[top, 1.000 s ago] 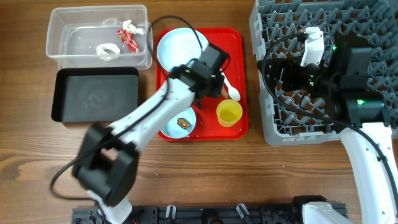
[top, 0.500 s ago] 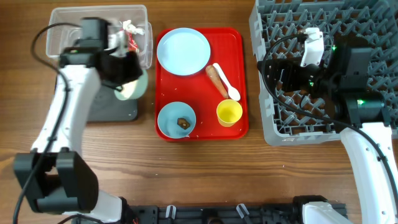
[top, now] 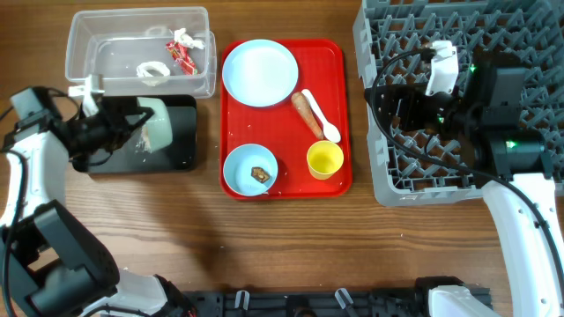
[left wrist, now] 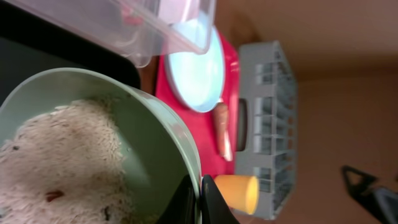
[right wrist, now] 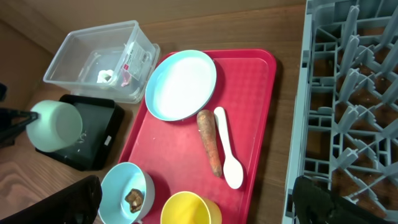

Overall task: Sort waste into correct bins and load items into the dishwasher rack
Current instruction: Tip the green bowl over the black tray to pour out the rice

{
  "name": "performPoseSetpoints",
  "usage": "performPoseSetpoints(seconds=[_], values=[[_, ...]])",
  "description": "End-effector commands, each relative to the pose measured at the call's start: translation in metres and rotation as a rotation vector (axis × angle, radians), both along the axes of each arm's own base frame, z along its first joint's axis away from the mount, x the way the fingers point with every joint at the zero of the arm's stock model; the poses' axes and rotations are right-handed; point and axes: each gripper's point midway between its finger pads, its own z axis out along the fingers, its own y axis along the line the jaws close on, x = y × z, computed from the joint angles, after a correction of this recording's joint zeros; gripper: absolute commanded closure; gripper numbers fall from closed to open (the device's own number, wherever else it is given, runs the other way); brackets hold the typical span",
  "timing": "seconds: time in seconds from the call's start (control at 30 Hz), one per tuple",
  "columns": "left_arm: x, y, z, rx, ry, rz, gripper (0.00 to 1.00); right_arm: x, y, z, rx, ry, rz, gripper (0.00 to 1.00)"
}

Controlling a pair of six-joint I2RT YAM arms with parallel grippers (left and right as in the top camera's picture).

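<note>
Swinging away from the red tray (top: 295, 157) within the last second, carried the pale green bowl (top: 159, 123) leftward and tipped it on its side above the black tray (top: 176, 157), just beside the clear tub (top: 115, 53). Kept the left gripper (left wrist: 200, 199) pinched tight on the bowl's rim. Dropped only a few rice grains (top: 138, 145) onto the black tray; left most of the rice (left wrist: 62, 155) clinging inside, judging by the left wrist view. Probably marked the food-scrap step as begun but unfinished, calling for more tilt or a shake. Held the right gripper (right wrist: 196, 186) spread apart and empty over the dishwasher rack (top: 529, 26), unmoved. Left the plate (top: 260, 72), carrot (top: 302, 110), spoon (top: 322, 119), yellow cup (top: 324, 160) and second bowl (top: 250, 169) waiting on the red tray.
</note>
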Motion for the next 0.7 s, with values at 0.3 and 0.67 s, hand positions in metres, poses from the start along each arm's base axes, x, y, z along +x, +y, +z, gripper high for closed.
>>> performPoseSetpoints(seconds=[0.3,0.67], values=[[-0.010,0.017,0.045,-0.387,-0.200,-0.012,0.96,0.004,0.000,0.004,0.007,0.000,-0.009,0.00],[-0.006,0.019,0.051,-0.532,-0.094,0.013,0.96,0.004,0.000,0.004,0.008,0.001,-0.009,0.00]])
